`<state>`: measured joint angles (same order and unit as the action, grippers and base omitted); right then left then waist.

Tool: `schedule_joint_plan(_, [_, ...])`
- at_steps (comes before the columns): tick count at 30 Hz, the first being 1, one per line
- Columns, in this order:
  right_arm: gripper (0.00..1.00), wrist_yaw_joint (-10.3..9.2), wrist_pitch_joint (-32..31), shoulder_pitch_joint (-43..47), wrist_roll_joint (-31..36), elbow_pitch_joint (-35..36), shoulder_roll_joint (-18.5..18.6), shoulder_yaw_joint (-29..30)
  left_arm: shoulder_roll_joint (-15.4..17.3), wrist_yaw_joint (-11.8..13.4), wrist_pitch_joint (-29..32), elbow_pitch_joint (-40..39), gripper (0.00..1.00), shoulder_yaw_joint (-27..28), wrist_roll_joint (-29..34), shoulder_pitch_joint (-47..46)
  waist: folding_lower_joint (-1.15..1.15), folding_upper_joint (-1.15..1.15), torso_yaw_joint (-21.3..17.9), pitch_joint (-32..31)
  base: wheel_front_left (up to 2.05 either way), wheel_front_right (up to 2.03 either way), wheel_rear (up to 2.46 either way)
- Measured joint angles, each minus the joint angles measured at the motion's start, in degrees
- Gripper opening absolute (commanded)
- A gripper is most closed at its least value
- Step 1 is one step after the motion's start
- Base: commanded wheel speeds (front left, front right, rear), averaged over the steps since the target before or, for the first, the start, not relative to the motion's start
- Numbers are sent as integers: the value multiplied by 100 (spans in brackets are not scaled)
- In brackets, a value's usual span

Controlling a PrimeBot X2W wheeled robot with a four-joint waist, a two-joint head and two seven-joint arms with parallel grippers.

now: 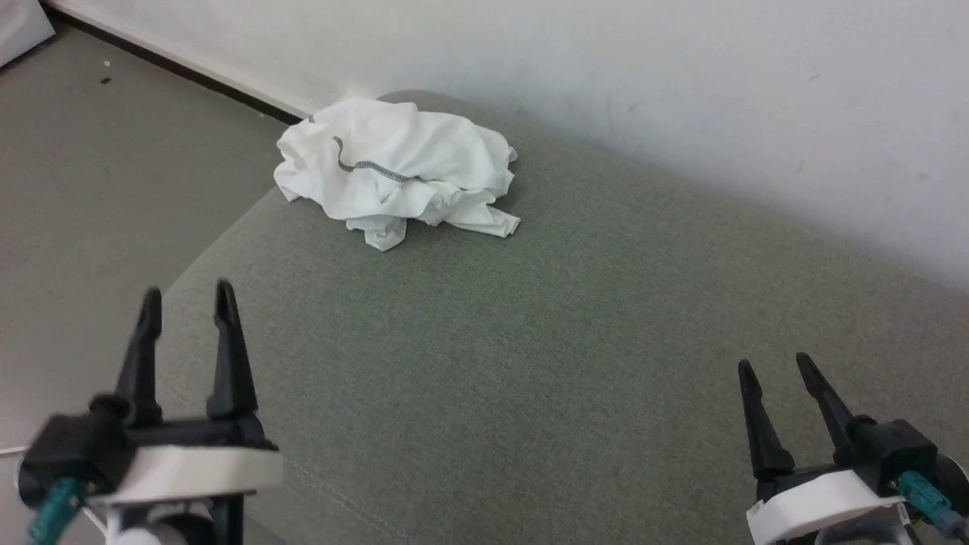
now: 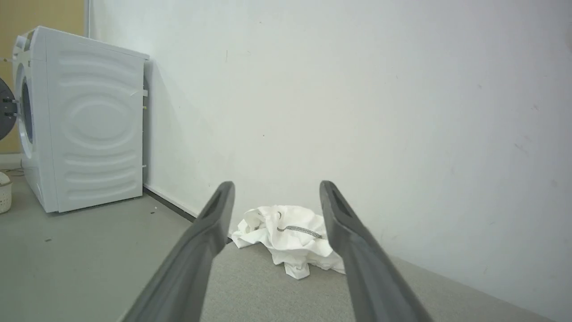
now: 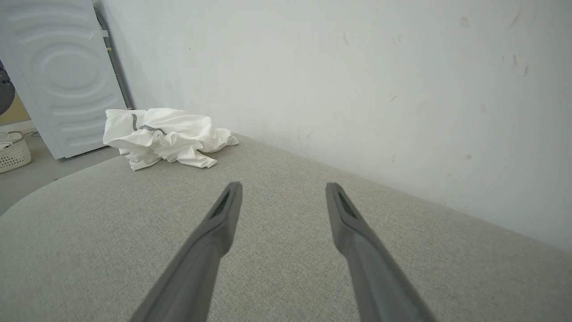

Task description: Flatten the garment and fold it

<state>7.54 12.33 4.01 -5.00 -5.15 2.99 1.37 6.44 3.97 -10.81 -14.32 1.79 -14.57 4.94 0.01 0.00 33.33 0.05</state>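
Note:
The white garment [image 1: 394, 170] lies crumpled in a heap at the far left corner of the grey-green fabric surface [image 1: 530, 341], close to the wall. A dark zigzag seam curves across its top. In the left wrist view the garment [image 2: 290, 235] sits far ahead between the fingers; in the right wrist view the garment [image 3: 161, 134] lies far off to the upper left. My left gripper [image 1: 188, 297] stands open at the near left edge, nothing between its fingers. My right gripper [image 1: 776, 365] stands open at the near right, also holding nothing.
A white wall [image 1: 606, 68] runs along the surface's far side. A white washing machine [image 2: 85, 120] stands on the grey floor [image 1: 98, 174] to the left, with a pale basket [image 3: 13, 152] beside it. The surface's rounded left edge drops to the floor.

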Motion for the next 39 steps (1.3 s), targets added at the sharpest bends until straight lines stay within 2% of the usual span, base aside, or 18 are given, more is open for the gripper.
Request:
schedule_joint_plan(3, [100, 0, -113, -24, 13, 210, -5, 47, 310, -157, 477, -325, 100, 40, -90, -765, 0, 0, -43, 155, 0, 0, 0])
schedule_joint_plan(8, [100, -1, -345, -33, 149, 591, -4, 105, 855, -381, 1344, -256, 100, 137, -312, -2407, 0, 0, -103, 454, 0, 0, 0])
schedule_joint_plan(12, [100, 0, -532, -87, 303, 881, -3, 80, 1349, -669, 1924, 400, 100, 183, -516, -3633, 1, 0, -205, 718, 0, 0, 0])
schedule_joint_plan(16, [100, 0, -689, -168, 411, 1149, -10, -8, 1699, -828, 2417, 1291, 100, 199, -758, -4532, 0, 0, -401, 931, 0, 0, 0])
schedule_joint_plan(23, [100, 0, -1012, -272, 659, 1876, 44, -80, 2291, -1037, 2899, 2521, 100, -11, -855, -5378, 0, 0, -717, 1399, 0, 0, 0])
schedule_joint_plan(29, [100, 0, -1301, -552, 767, 2593, 265, -190, 2415, -1098, 3008, 3262, 100, -274, -1225, -5590, 1, 0, -942, 1914, 0, 0, 0])
schedule_joint_plan(39, [100, 0, -1818, -605, 860, 3411, 615, -157, 2420, -1102, 3445, 4275, 100, -831, -1759, -5589, 0, 1, -1254, 2768, 0, 0, 0])
